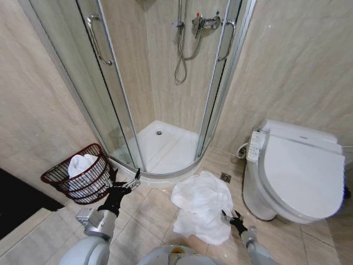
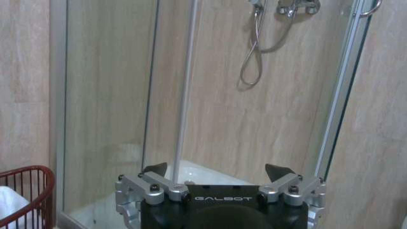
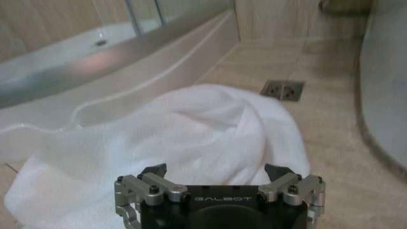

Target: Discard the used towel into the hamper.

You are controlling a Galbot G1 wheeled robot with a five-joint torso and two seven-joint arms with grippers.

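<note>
You had the right gripper [image 3: 216,172] spread wide and empty above the crumpled towel [image 1: 202,205] for a grasp, while the left gripper [image 1: 126,182], likewise open and empty, waited beside the hamper [image 1: 98,172], which already held another white towel.

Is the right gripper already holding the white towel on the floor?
No. The right gripper has open fingers just above the white towel, which lies crumpled on the tiles.
</note>
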